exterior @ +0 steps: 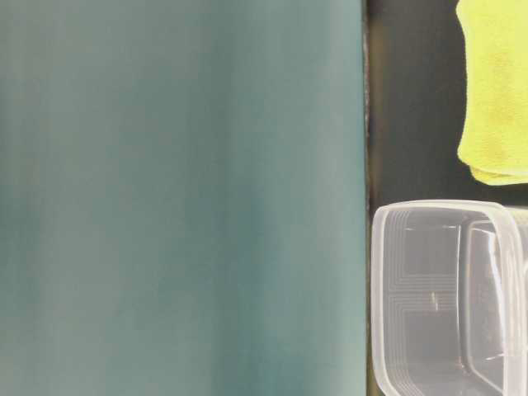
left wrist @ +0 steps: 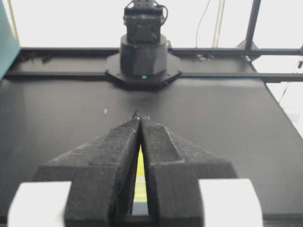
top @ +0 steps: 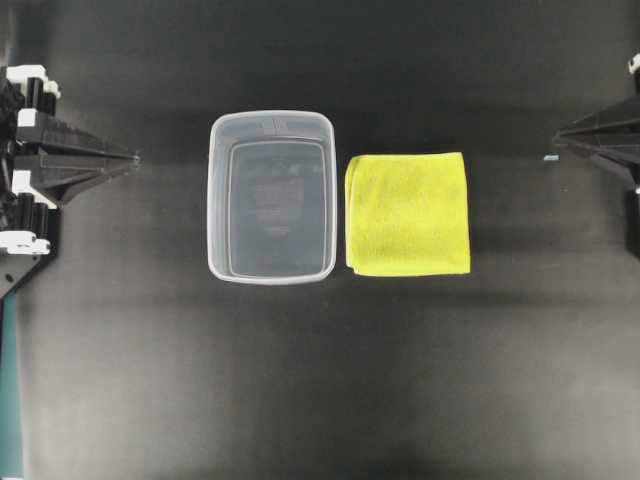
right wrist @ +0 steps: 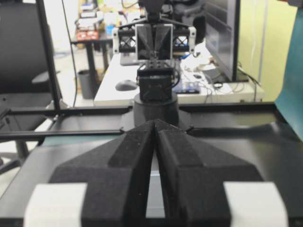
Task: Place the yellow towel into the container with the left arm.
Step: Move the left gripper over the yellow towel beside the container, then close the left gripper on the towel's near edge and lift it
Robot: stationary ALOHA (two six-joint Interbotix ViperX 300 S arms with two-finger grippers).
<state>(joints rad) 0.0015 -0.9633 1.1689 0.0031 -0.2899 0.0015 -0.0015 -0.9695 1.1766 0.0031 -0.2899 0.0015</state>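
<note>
The yellow towel [top: 408, 213] lies flat and folded on the black table, just right of the container [top: 271, 117], a clear empty tub at the centre. My left gripper [top: 135, 158] is shut and empty at the table's left edge, pointing at the container from well away. My right gripper [top: 557, 140] is shut and empty at the right edge, well clear of the towel. In the left wrist view the fingertips [left wrist: 140, 118] meet, and a sliver of the towel [left wrist: 140, 165] shows behind them. In the right wrist view the gripper [right wrist: 155, 122] is also shut. The table-level view shows the towel [exterior: 497, 91] and the container [exterior: 437, 206].
A teal panel [exterior: 181, 198] fills most of the table-level view. The opposite arm's base [left wrist: 143, 56] stands at the far table edge in the left wrist view, and the other base [right wrist: 155, 94] stands likewise in the right wrist view. Black table surface [top: 320, 400] lies in front.
</note>
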